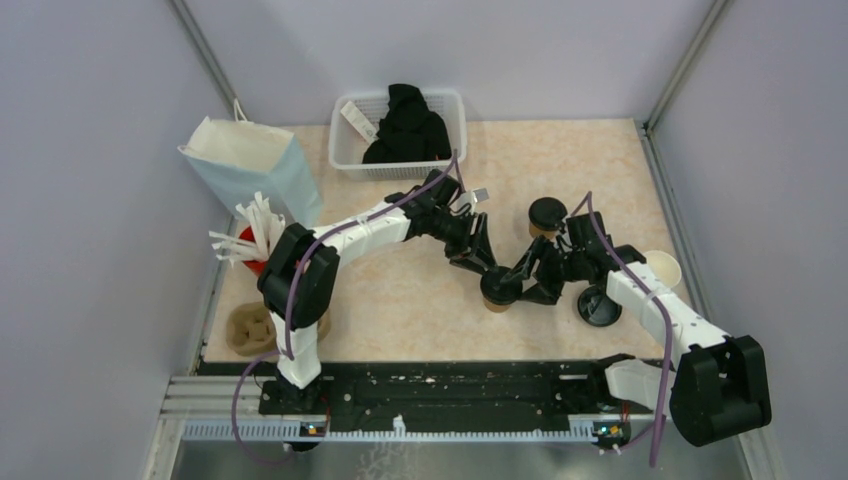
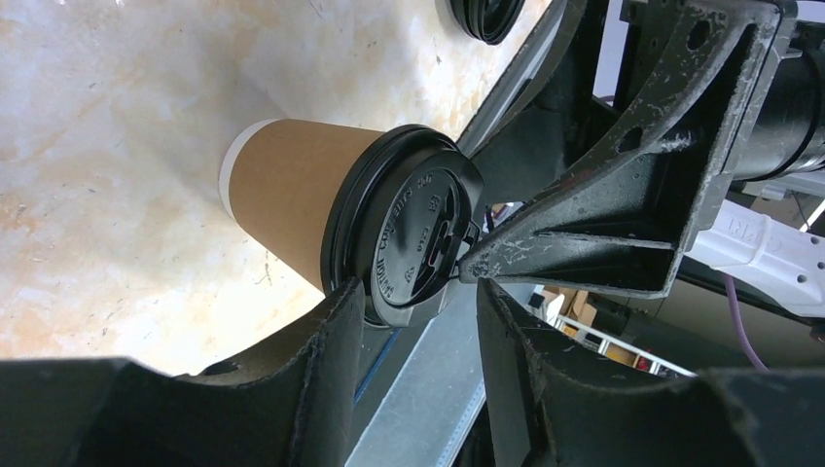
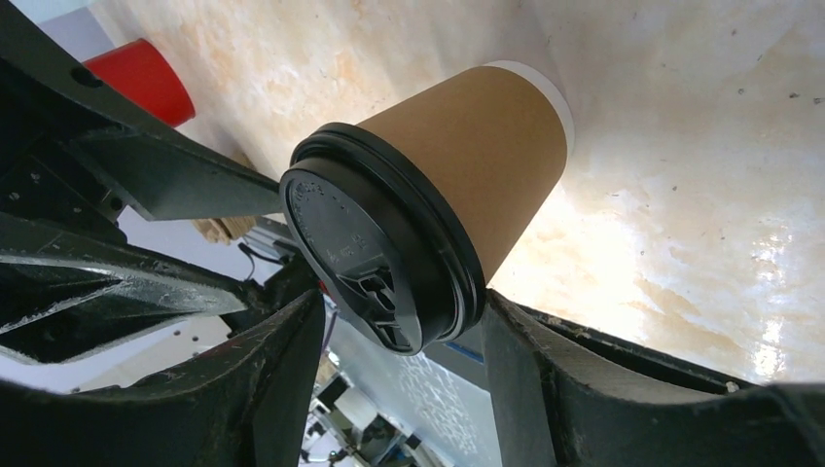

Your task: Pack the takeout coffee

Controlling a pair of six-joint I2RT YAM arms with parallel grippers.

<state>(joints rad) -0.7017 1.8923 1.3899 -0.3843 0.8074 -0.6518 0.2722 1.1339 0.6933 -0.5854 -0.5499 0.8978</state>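
The takeout coffee, a kraft-paper cup with its black lid on, stands upright on the marbled worktop, a little toward 4 o'clock from the middle. Both arms meet over it.

The left gripper reaches in from 10 o'clock. Its jaws are partly open at the lid's edge. In the left wrist view one finger lies against the lid's rim, but I cannot tell whether the other touches.

The right gripper comes in from 3 o'clock. It is partly open, with its fingers at the lid's rim.

A second lidded cup stands at 1 o'clock from the coffee, and a loose black lid lies at 3 o'clock. An open cup sits farther out at 3 o'clock.
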